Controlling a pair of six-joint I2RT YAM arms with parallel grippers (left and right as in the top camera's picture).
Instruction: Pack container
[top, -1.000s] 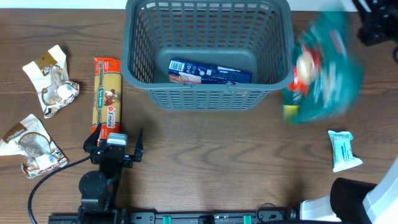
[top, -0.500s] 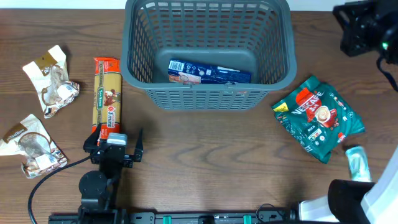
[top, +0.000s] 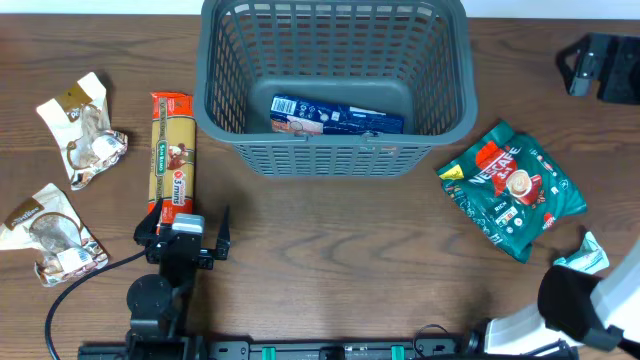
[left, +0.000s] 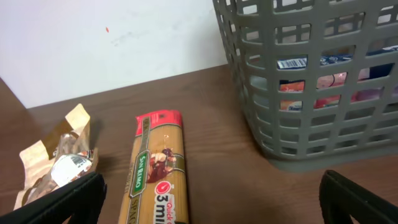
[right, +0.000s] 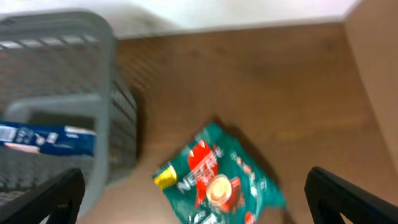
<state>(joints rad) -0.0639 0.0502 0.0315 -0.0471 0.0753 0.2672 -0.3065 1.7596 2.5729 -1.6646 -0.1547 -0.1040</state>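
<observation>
Left pincer (top: 183, 222): spread wide, nothing between the fingers, low over the bench (top: 330, 260) at the near end of the pasta pack (top: 172, 160).
Small white packet (top: 588, 254): near right, partly hidden by my right arm; outside.
Wrappers: two crumpled ones at the left, one near (top: 50, 235) and one farther (top: 82, 128); both outside.
Green pouch (top: 512, 190): flat on the bench, just right of the container's near corner; outside.
Pasta pack: lengthwise beside the container's left wall; outside.
Container (top: 335, 157): upright, far centre of the bench; I see one blue packet (top: 338, 116) on its floor.
Right pincer (right: 196, 196): spread wide, empty, raised at the far right, looking down on the green pouch.
Progress: one item packed, five left outside; I judge the task early.
</observation>
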